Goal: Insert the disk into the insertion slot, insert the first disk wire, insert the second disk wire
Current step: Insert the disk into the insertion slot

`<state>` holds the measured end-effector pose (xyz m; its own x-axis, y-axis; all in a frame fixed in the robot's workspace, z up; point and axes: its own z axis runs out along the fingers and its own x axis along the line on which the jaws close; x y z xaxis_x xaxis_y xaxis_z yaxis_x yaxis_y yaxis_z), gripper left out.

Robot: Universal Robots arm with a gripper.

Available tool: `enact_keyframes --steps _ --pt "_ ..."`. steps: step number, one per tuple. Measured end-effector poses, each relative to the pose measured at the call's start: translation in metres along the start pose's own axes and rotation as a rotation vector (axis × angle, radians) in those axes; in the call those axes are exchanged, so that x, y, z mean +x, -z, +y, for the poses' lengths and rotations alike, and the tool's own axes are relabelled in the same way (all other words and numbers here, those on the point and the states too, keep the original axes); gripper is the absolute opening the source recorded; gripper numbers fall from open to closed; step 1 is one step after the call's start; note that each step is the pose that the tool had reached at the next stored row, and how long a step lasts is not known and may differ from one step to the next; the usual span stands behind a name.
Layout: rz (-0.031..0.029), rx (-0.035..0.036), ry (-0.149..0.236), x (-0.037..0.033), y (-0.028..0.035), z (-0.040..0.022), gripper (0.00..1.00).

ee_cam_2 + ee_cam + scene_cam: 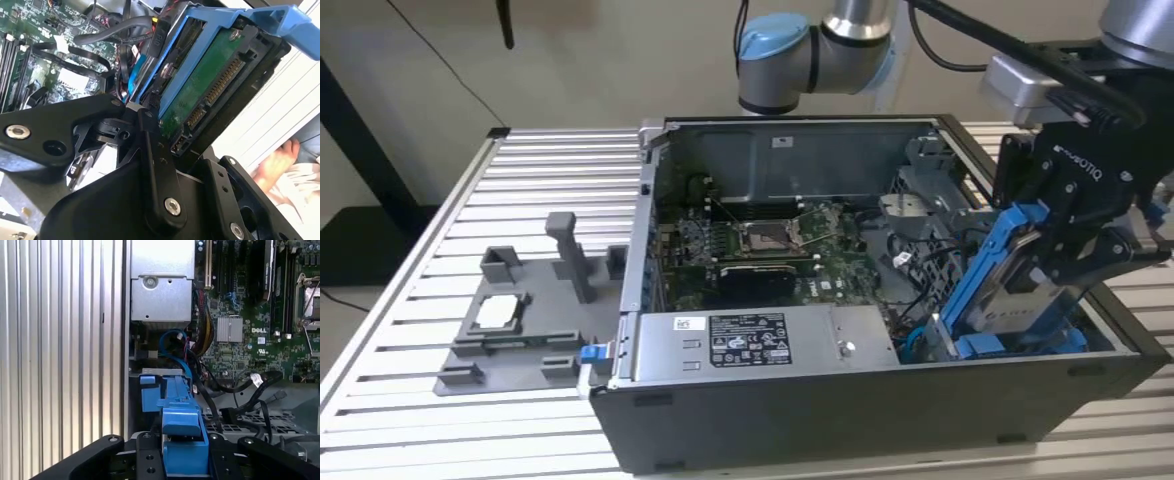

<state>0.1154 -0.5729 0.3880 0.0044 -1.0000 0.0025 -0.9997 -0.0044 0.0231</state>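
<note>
In the exterior view, a grey fixture plate (507,320) lies on the slatted metal table (547,170) at about nine o'clock from the open computer case (854,420). Inside the case, the power supply (747,340) lies along the near wall at six o'clock from the motherboard (761,250) and hides the board's near edge. At twelve o'clock above the case, the robot arm (807,50) is cut off by the frame's edge. At about three o'clock from the motherboard, the gripper (1051,265) is clamped on the disk (1007,300), black fingers pressing its blue carrier from both sides. The disk stands steeply tilted, its upper end leaning towards one o'clock. Its lower end is down inside the case's near corner at the exterior view's right, where the case wall hides whether it touches anything. In the second wrist view the disk (210,85) shows its green circuit board and connector edge between the fingers (152,160), with loose black cables (100,55) beside it over the motherboard. What looks like a person's hand (275,165) is partly cut off past the gripper body. In the first wrist view the carrier's blue end tab (182,425) sits close to the camera and covers most of the insertion slot (149,390), so I cannot tell whether the disk's end is inside it.
</note>
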Motion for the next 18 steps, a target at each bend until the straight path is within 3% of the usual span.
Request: enact_keyframes --steps 5,7,15,17,18 --pt "-0.0027 0.0016 0.0 0.0 -0.007 -0.0002 0.33" --pt "-0.0051 0.0034 0.0 -0.0001 -0.0074 -0.0002 0.33" --pt "-0.0054 0.0039 0.0 0.0 -0.0076 -0.0002 0.33" --pt "-0.0055 0.0038 0.0 0.0 -0.0076 -0.0002 0.35" --pt "-0.0054 0.0038 0.0 0.0 -0.0075 -0.0002 0.41"
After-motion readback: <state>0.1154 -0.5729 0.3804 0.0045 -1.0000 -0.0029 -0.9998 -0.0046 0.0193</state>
